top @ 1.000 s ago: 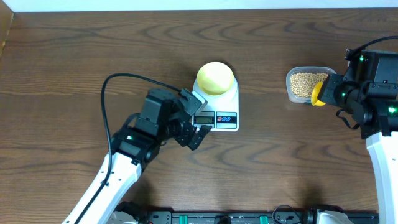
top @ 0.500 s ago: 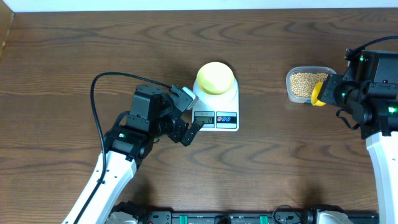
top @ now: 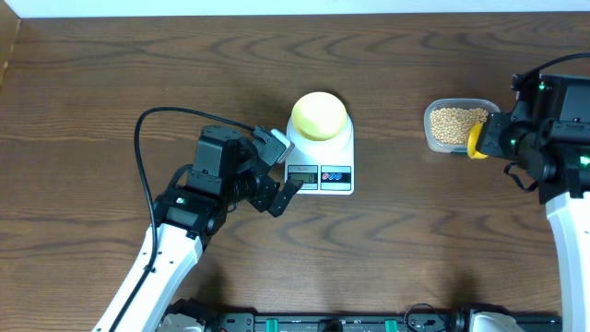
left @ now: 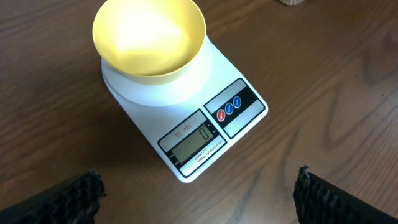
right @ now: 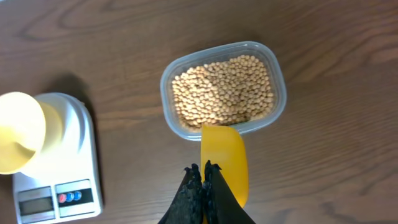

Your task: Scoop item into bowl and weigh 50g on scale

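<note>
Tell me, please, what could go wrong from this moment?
The yellow scoop in the right end effector must carry beans from the tub across the table to the bowl; round beans may roll off. The open left end effector sits close by the scale; a bump could disturb its zero reading.

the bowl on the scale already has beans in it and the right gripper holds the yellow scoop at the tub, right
No: the bowl on the scale is empty, as the left wrist view shows. The right gripper does hold the yellow scoop at the tub.
</note>
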You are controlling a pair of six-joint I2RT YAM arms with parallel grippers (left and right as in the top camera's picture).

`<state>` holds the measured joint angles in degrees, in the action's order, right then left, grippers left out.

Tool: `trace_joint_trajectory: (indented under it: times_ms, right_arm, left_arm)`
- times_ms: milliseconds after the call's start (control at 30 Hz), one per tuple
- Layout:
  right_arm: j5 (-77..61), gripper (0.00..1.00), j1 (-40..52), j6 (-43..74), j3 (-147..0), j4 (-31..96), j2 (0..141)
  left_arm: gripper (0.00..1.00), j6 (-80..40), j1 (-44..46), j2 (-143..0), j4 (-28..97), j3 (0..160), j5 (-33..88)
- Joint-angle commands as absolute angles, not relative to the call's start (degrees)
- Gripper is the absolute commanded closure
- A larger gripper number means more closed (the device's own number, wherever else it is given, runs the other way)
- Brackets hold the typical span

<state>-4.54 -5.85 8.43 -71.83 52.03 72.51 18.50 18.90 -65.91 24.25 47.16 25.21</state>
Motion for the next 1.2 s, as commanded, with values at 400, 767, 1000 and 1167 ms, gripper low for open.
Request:
trace_joint_trajectory:
  times_ms: [400, 767, 1000, 1167]
  right_arm:
    - [-7.7, 0.99, -11.8, -1.3, -73.7, 42.7, 82.5]
    - [-7.7, 0.99, -11.8, -2.2, -73.7, 36.4, 90.2]
    - [-7.7, 0.99, -11.8, -2.2, -73.7, 31.5, 95.6]
    - [-7.7, 0.99, -11.7, -1.3, -73.7, 31.5, 97.9]
  left_arm:
    - [0.0, 19.7, 18.7, -66.2, 24.6, 46.3, 25.9]
    - [0.0, 19.7, 18.7, -66.2, 24.6, 46.3, 25.9]
    - [0.0, 19.7, 18.7, -66.2, 24.6, 46.3, 25.9]
    - [0.0, 19.7, 18.7, -66.2, 24.6, 46.3, 25.9]
